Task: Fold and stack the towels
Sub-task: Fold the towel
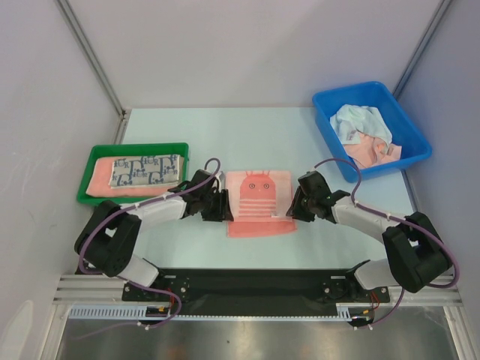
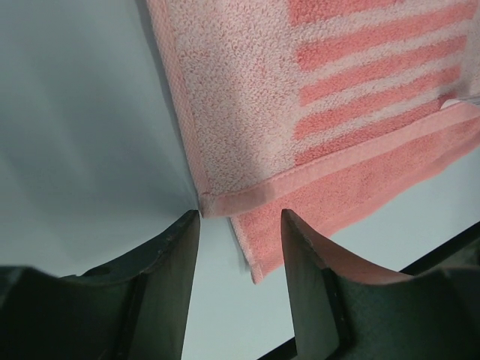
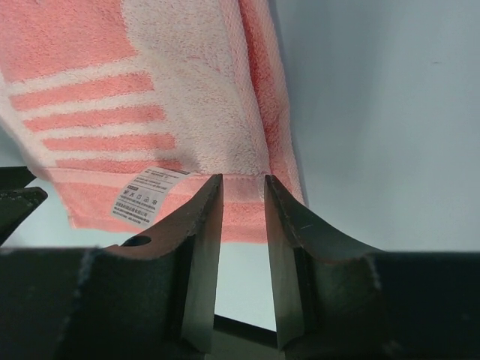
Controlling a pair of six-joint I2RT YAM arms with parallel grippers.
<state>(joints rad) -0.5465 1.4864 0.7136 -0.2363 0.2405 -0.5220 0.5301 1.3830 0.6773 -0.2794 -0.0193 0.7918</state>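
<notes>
Folding pink towel [image 1: 259, 204], half done: left fingers [image 2: 169, 285] wide, empty at its corner; right fingers [image 3: 196, 255] narrow at hem, grip unclear. Next probably regrasp, fold again.

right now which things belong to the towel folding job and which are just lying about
job: pink striped towel, navy-and-white patterned towel, folded pink towel beneath it, crumpled white towel, crumpled pink towel, green tray, blue bin
just lying about: nothing
</notes>
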